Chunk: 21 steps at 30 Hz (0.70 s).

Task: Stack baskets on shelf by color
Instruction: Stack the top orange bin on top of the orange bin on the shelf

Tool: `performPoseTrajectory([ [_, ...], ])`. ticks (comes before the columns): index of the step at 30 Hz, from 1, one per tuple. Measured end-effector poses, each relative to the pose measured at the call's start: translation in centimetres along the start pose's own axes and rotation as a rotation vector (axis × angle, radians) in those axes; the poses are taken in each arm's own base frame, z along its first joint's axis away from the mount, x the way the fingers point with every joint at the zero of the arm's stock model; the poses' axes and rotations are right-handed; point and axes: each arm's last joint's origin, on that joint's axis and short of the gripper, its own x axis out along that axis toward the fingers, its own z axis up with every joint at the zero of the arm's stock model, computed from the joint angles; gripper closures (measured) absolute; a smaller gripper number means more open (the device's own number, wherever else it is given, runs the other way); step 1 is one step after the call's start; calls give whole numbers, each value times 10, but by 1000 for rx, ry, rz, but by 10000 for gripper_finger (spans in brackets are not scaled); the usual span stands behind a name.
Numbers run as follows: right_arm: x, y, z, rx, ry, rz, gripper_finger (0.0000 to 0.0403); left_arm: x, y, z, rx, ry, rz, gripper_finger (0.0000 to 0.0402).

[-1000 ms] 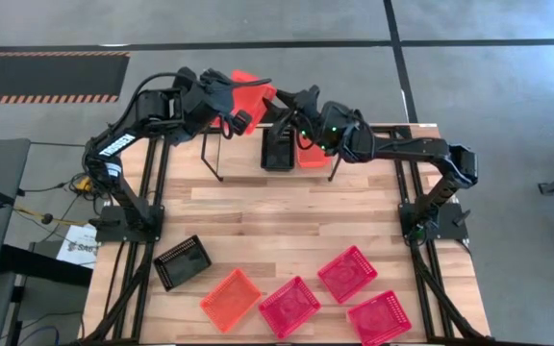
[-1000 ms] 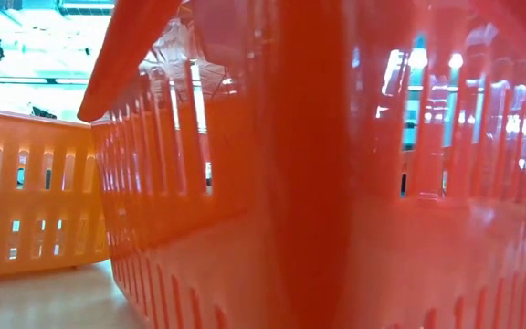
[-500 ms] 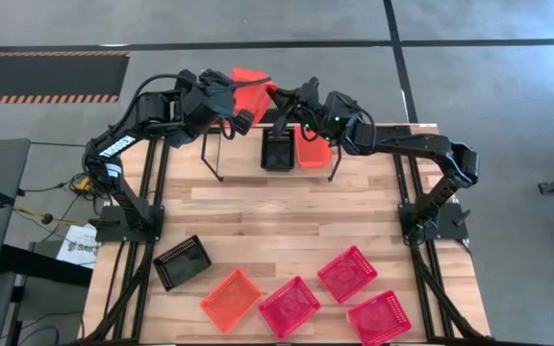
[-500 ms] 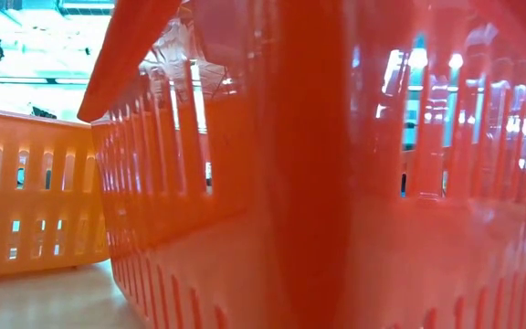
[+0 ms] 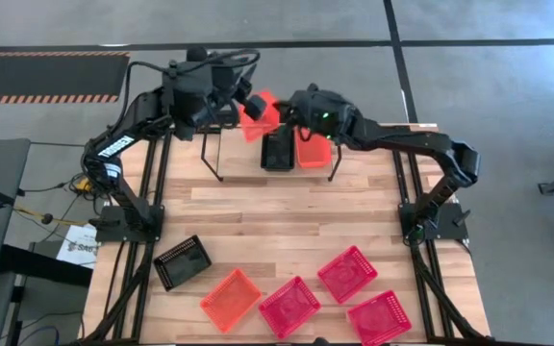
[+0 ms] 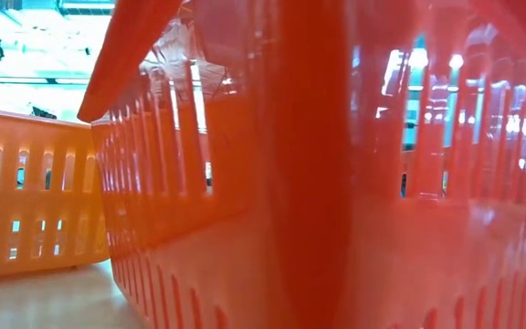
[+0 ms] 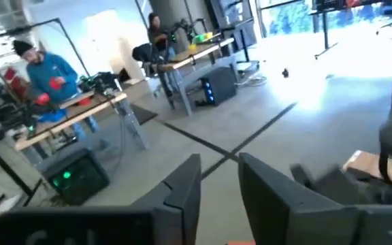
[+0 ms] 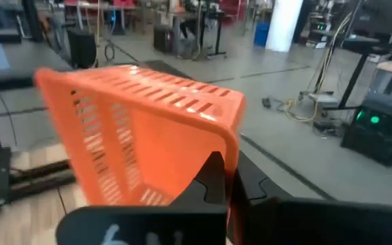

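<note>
An orange basket [image 5: 261, 116] hangs tilted above the shelf's [image 5: 221, 137] left part, with my right gripper [image 5: 289, 109] shut on it. My left gripper [image 5: 246, 102] stands open just to the basket's left, with nothing between its fingers [image 7: 182, 187]. A black basket [image 5: 277, 151] and another orange basket [image 5: 311, 153] rest side by side on the shelf. Near the table's front edge lie a black basket [image 5: 183, 261], an orange one [image 5: 231, 299] and three red ones [image 5: 347, 274]. My right gripper pinches the orange basket's wall beside a corner [image 8: 231, 153] between its two fingers. It comes at the basket about level from the table's right. The basket is lifted clear of the shelf and tilted; its open top faces the wrist camera.
The shelf's black wire uprights [image 5: 213, 159] stand at both ends of the board. In the low view a red basket [image 6: 336, 183] close to the lens hides nearly everything, with an orange one [image 6: 26, 196] beside it. People stand at benches [image 7: 43, 71] beyond the table.
My left gripper has let go of the orange basket and drawn back toward the table's far edge. My right gripper has moved down and taken hold of the basket. The basket has come down a little toward the shelf and stays tilted.
</note>
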Motion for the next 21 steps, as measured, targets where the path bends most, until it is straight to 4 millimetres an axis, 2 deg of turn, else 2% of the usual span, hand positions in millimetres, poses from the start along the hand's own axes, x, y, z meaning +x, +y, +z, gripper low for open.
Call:
performPoseTrajectory([
  [4,-2,-2,-7,-57,84,32,400,-4,-5,-17,8,136,-28,294],
  [5,-6,-5,-4,-62,106,41,400,-6,-6,-25,1,196,-31,293],
  [8,-26,-20,29,-34,119,55,400,-14,-2,-50,-43,407,9,295],
  [10,-37,-32,41,-14,190,63,400,-19,-2,-68,-94,540,61,298],
  [12,-42,-45,45,21,296,87,400,-16,-12,-81,-168,581,97,302],
  [16,-54,-69,59,131,401,109,400,-17,-26,-95,-145,600,51,303],
  [18,-58,-79,53,172,469,82,400,-16,-29,-104,-107,637,77,303],
  [21,-48,-83,34,215,554,56,400,-7,-41,-118,-77,671,93,303],
])
